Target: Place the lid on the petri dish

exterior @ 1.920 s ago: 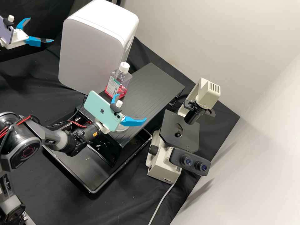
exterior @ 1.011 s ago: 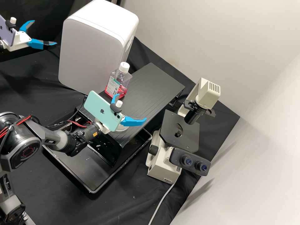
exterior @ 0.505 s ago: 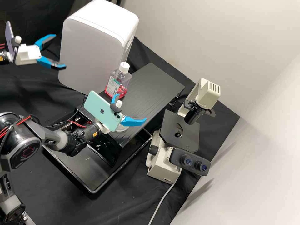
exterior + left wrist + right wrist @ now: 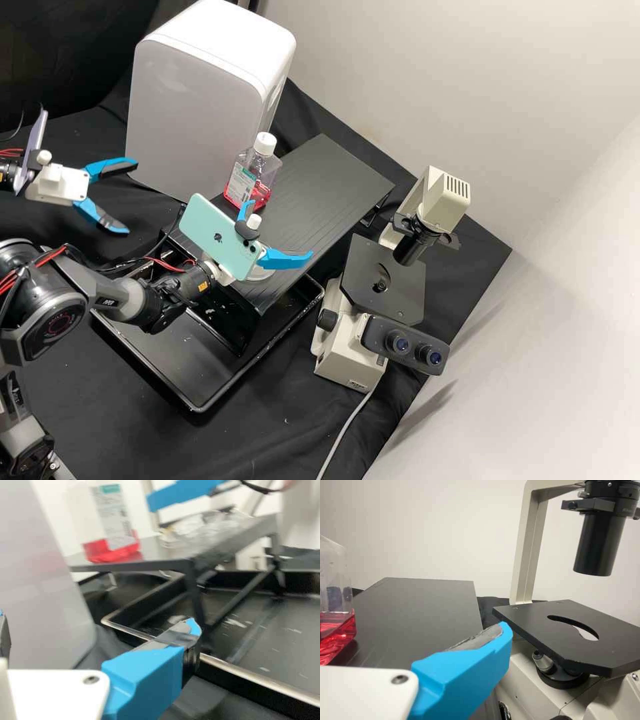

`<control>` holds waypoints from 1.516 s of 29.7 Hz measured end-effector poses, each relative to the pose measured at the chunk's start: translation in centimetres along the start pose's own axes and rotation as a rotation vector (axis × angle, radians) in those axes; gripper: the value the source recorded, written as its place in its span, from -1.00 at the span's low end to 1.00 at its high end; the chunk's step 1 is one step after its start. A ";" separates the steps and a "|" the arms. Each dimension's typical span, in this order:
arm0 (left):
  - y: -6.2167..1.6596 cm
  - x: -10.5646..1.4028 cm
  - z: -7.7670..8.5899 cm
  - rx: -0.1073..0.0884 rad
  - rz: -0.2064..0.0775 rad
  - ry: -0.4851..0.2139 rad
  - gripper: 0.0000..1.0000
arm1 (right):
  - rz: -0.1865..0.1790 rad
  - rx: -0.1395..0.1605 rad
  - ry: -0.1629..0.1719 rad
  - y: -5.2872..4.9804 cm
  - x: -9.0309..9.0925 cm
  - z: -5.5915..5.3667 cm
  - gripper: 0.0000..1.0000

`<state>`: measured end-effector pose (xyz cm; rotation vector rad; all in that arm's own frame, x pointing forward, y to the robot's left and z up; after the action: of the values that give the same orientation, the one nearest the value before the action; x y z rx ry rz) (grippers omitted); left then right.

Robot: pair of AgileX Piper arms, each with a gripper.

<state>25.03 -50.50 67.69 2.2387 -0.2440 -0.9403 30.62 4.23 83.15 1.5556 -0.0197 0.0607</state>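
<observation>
My right gripper (image 4: 281, 228) hangs open over the near-left part of the black raised platform (image 4: 327, 187), beside the flask; one of its fingers (image 4: 465, 665) shows with nothing in it. My left gripper (image 4: 128, 195) is open at the far left, low over the black cloth, just left of the tray, and holds nothing. On the platform's near end lies a clear, blurred thing (image 4: 200, 525), perhaps the petri dish; in the high view the right gripper hides that spot. I cannot make out a separate lid.
A flask of red liquid (image 4: 250, 177) stands on the platform's left end. A big white box (image 4: 200, 87) rises behind it. The platform stands in a black tray (image 4: 200, 393). A microscope (image 4: 393, 287) sits to the right.
My left gripper has come down from the upper left corner towards the tray's left side, and its fingers have stayed open. The right arm has stayed still.
</observation>
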 end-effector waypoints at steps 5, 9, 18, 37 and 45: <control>-0.53 -0.3 1.2 -0.005 -0.026 -0.038 1.00 | 0.000 0.000 0.000 0.0 0.0 0.0 1.00; -0.92 -0.4 2.6 0.001 -0.043 -0.077 1.00 | 0.000 0.000 0.000 0.0 0.0 0.0 1.00; -2.08 -0.5 4.2 0.029 -0.088 -0.137 1.00 | 0.000 0.000 0.000 0.0 0.0 0.0 1.00; -3.37 -0.5 5.6 -0.044 -0.136 -0.212 1.00 | 0.000 0.000 0.000 0.0 0.0 0.0 1.00; -3.49 -0.3 5.7 -0.068 -0.139 -0.224 1.00 | 0.000 0.000 0.000 0.0 0.0 0.0 1.00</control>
<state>20.65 -50.75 62.68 2.1097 -0.1551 -1.2573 30.62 4.23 83.15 1.5556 -0.0197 0.0607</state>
